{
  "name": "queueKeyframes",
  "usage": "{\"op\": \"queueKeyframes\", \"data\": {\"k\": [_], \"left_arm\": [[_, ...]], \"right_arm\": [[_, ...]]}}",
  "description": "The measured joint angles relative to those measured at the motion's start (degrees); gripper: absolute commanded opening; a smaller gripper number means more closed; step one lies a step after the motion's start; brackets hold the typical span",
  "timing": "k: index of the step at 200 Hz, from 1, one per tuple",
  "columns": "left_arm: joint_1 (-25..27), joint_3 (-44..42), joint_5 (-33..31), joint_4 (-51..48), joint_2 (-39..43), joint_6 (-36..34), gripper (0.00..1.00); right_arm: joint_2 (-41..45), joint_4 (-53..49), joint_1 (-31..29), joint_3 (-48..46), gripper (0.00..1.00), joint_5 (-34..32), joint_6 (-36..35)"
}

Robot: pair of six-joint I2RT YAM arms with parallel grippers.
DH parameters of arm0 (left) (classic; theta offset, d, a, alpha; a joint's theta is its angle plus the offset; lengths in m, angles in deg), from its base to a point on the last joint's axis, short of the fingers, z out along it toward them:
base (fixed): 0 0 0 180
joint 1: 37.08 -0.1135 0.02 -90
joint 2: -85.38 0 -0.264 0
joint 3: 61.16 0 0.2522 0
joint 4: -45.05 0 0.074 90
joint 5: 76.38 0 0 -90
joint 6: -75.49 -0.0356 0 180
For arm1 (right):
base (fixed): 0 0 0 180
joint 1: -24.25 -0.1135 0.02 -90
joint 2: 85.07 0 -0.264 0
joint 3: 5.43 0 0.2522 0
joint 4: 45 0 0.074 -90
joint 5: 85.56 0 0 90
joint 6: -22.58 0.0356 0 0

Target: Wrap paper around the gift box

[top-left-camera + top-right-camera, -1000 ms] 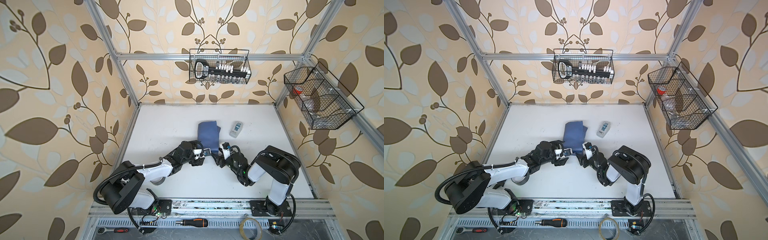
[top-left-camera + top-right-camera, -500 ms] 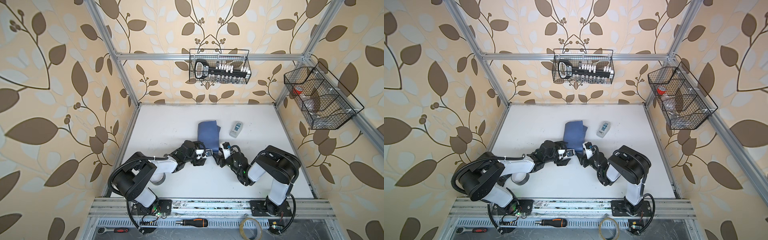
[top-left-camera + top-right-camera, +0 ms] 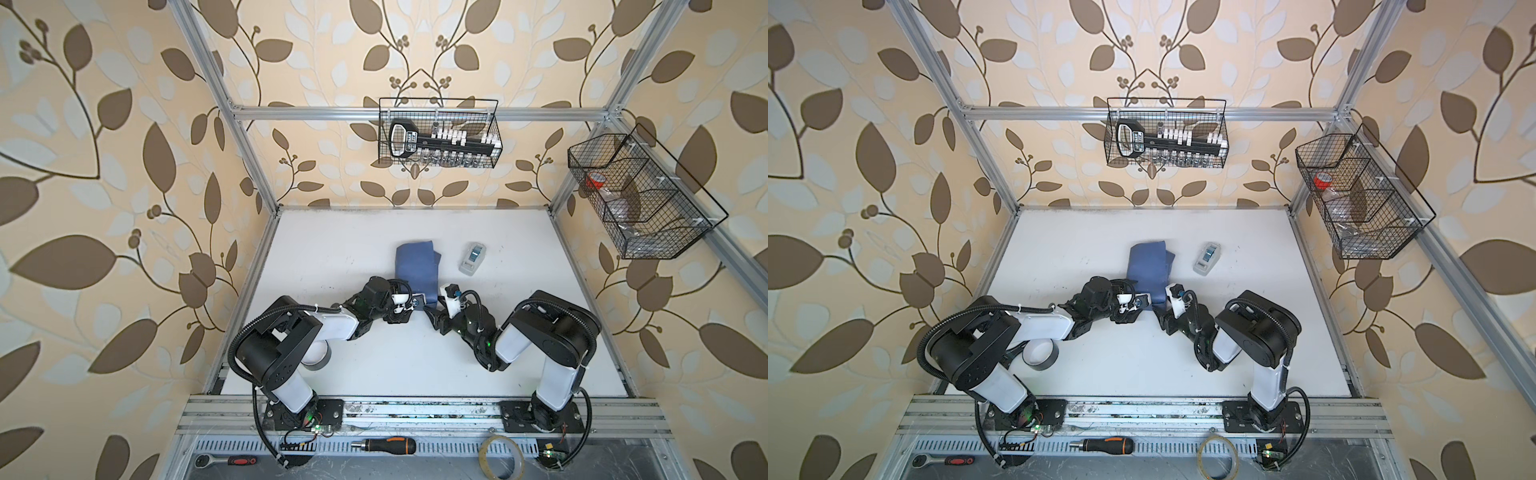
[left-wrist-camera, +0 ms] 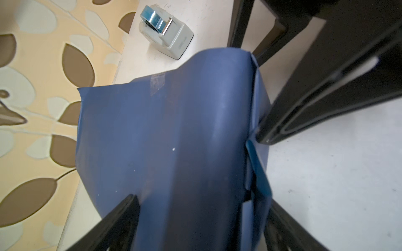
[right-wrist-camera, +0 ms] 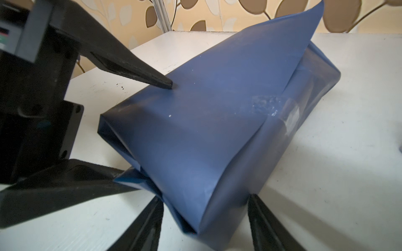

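Your left gripper [image 4: 202, 206]: jaws wide, astride near end of paper [image 3: 415, 266], one fingertip [image 5: 167, 83] on top. Your right gripper [image 5: 205, 197]: astride near corner, fingers touching paper. Clamped or not, can't tell for either. Paper: taped parcel, mid-table [image 3: 332, 249]; box hidden. Dispenser [image 3: 472, 259] right of far end, apart.

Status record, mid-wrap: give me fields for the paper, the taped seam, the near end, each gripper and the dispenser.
paper: dusky blue face out, rolled into a parcel lying on the table
seam: overlap held by one clear tape strip
near end: open, flaps loose
left gripper: jaws wide, astride the near end, one fingertip on the paper's top; grip unclear
right gripper: jaws apart, astride the near end; grip unclear
tape dispenser: beside the parcel, apart from it
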Motion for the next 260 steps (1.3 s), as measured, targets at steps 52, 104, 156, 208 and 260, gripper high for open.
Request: {"op": "queueKeyframes", "data": {"k": [52, 104, 156, 208, 260], "left_arm": [[-0.4, 0.0, 0.0, 1.3, -0.5, -0.2, 0.76], [-0.4, 0.0, 0.0, 1.9, -0.8, -0.3, 0.73], [-0.4, 0.1, 0.0, 1.9, -0.8, -0.5, 0.7], [-0.4, 0.5, 0.0, 2.1, -1.2, -0.6, 0.69], [-0.4, 0.5, 0.0, 2.0, -1.2, -0.6, 0.69]], "right_arm": [[0.0, 0.0, 0.1, 0.0, 0.65, 0.0, 0.2], [4.5, -0.3, 0.5, -2.8, 0.77, 0.2, 3.0], [14.6, -11.8, 3.3, -0.9, 0.85, 3.1, 9.8], [16.3, -28.6, 7.5, 12.2, 0.88, 3.8, 17.1], [8.3, -38.9, 8.5, 22.8, 0.85, 4.5, 21.1]]}}
